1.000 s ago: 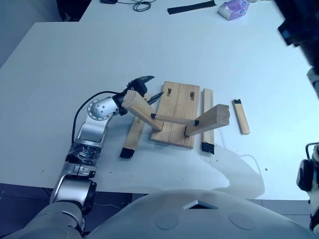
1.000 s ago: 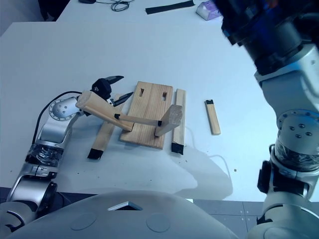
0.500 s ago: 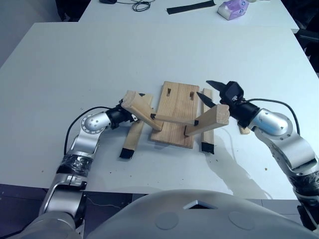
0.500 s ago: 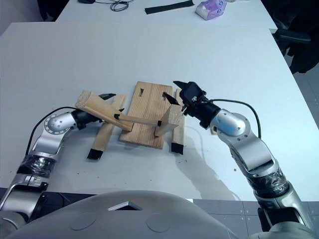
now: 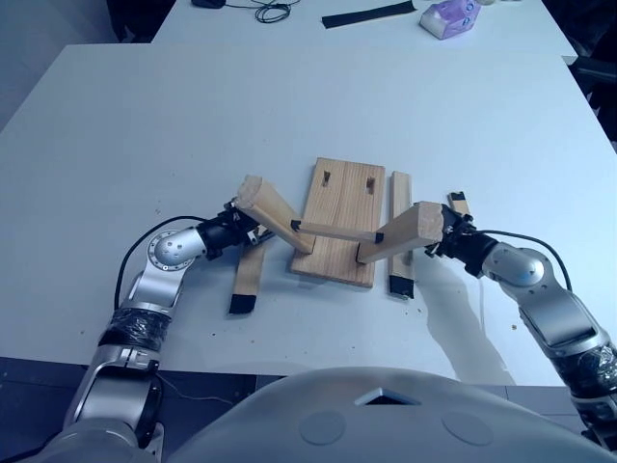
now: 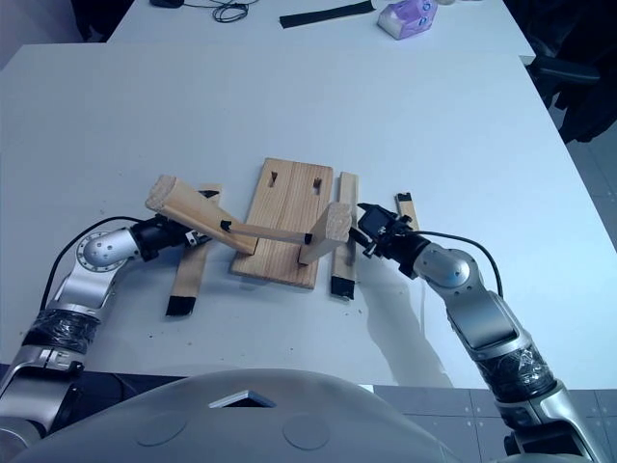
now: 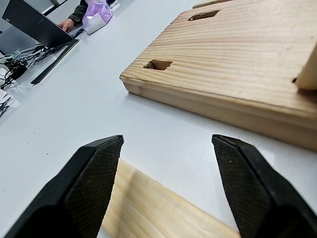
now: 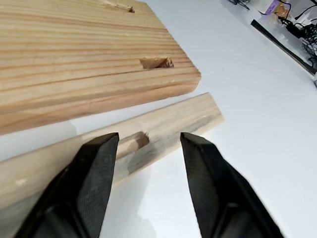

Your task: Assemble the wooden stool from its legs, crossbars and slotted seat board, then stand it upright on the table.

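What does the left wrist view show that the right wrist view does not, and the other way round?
Left wrist view, not the right one: the left pincer, open over a plain wooden bar, and a laptop far back. Right wrist view, not the left one: the right pincer, open over a notched bar that lies beside the board. Both: the slotted seat board, flat on the white table.

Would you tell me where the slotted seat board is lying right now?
In the left eye view the seat board lies flat mid-table, between the left gripper and right gripper, with a loose bar just off its right edge.
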### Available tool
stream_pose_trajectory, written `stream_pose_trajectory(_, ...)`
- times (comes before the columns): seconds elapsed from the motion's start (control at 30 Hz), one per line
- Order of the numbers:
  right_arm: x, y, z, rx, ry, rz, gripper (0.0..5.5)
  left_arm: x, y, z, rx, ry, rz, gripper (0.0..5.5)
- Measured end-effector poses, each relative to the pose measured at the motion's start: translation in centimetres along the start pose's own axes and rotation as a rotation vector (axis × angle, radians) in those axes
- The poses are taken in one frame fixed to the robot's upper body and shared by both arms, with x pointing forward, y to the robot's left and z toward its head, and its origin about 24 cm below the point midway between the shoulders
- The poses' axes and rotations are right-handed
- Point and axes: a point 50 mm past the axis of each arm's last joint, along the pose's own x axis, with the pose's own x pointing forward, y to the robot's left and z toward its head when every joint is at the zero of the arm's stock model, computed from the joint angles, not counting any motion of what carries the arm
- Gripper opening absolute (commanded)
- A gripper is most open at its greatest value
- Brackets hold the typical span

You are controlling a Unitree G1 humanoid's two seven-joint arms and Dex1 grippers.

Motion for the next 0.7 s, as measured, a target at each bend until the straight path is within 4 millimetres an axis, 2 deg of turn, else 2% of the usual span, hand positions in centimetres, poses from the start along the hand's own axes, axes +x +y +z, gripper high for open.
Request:
stream_pose_trajectory(0.17, -0.7, -0.6, -0.2, -0.030, 0.023, -0.006, 2.30, -1.0, 0.7, -0.6, 0.016, 0.031, 0.018, 3.32)
stream_pose_trajectory(0.27, -1.1, -1.2, 0.5, -0.027, -0.007, -0.032, 2.30, -1.3, 0.9, -0.8, 0.019, 0.043, 0.022, 3.32)
stream_pose_trajectory(0.33, -1.2, -1.6, 1.4, 0.061, -0.069, -0.056, 2.44, -1.3, 0.9, -0.8, 0.018, 0.044, 0.025, 3.32)
stream_pose_trajectory(0.47, -0.8, -2.4, 4.1, 0.242, -0.229, -0.111, 3.00, -1.2, 1.0, -0.8, 0.018, 0.042, 0.028, 3.32)
stream_pose_trajectory(0.53, -0.4, -2.9, 5.1, 0.293, -0.274, -0.127, 3.00, -1.0, 0.9, -0.7, 0.014, 0.035, 0.029, 3.32)
stream_pose_trajectory(0.6, 0.1, -2.8, 5.4, 0.296, -0.276, -0.114, 3.00, -0.6, 0.8, -0.5, 0.007, 0.023, 0.026, 3.32)
stream_pose_trajectory(0.7, 1.1, -1.7, 4.7, 0.272, -0.223, -0.069, 3.00, -0.1, 0.6, -0.3, 0.003, 0.011, 0.020, 3.32)
